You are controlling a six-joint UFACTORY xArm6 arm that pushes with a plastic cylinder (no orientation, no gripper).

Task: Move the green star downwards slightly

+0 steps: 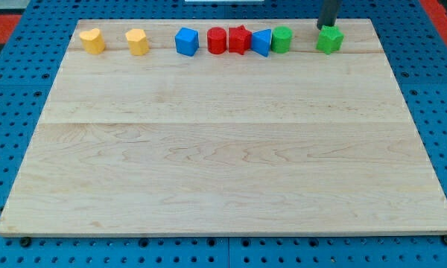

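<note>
The pale wooden surface (pixel 223 149) is lying on a blue pegboard, carrying a row of blocks along the view's top edge. The green star (pixel 329 40) is sitting at that row's right end, apart from the green cylinder (pixel 281 39) on its left. My tip (pixel 322 27) is touching the star's upper left edge; the rod is carrying no gripper.

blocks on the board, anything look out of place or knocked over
Nothing stands out. All eight blocks sit upright in one row along the view's top edge of the board. My tip is just above the green star.
</note>
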